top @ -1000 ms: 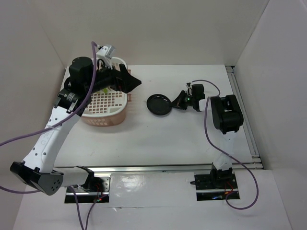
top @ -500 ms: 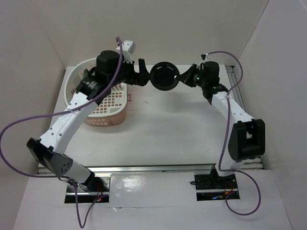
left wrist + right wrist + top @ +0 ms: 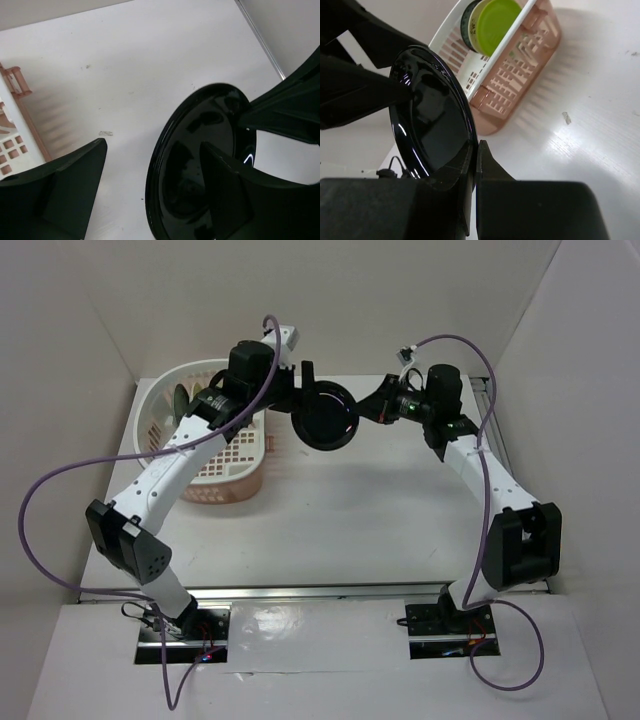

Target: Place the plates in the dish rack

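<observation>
My right gripper is shut on the rim of the glossy black plate and holds it on edge above the table. My left gripper is open, and its jaws straddle the opposite rim of the black plate without closing on it. The white dish rack on its pinkish-tan tray stands at the back left. The lime green plate stands upright in it, with a blue-patterned plate behind it. The cream plate is hidden.
White walls close in the table at the back and both sides. A metal rail runs along the table's right edge. Purple cables loop from both arms.
My right gripper has lifted the black plate off the table and carried it up. My left gripper has swung from over the rack to the plate's other rim.
</observation>
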